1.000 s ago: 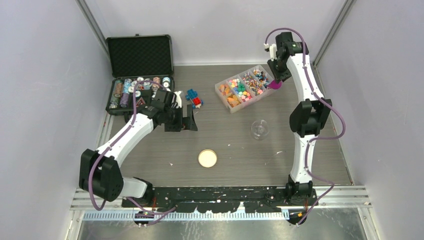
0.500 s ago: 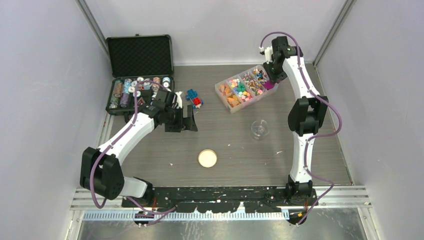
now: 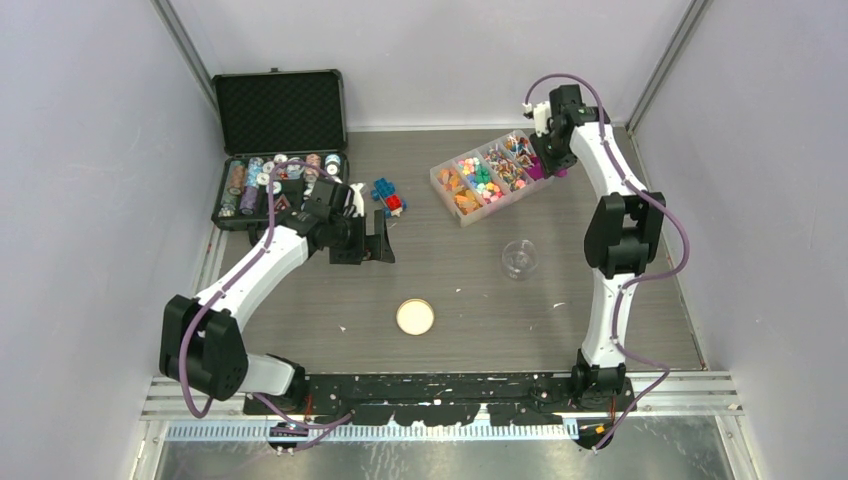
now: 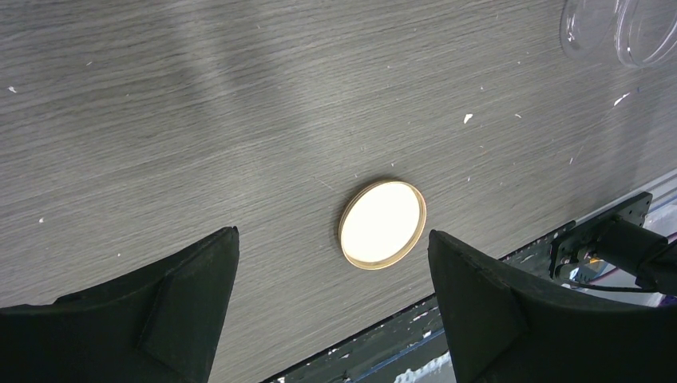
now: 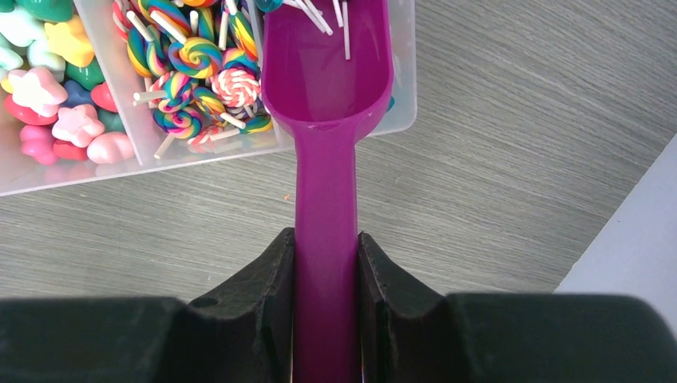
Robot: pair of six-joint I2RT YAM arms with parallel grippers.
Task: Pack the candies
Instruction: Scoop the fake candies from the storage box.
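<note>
The candies (image 5: 192,56) are kept in the tray (image 5: 404,88). A purple scoop (image 5: 327,80) is clamped by the right fingers (image 5: 283,263), and its bowl is seen in the tray's end part, beside the lollipops. The left fingers (image 3: 368,248) are held wide apart, well away from the tray.

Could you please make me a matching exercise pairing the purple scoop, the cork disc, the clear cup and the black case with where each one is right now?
Things:
1. purple scoop
2. cork disc
3. clear cup
4. black case

Places:
A. open, at the far left corner of the table
B. flat, centre, towards the near edge
C. clamped in the right hand, bowl at the candy box
D. upright, right of centre, nothing touching it

Pairs: 1-C; 2-B; 3-D; 4-A
</note>
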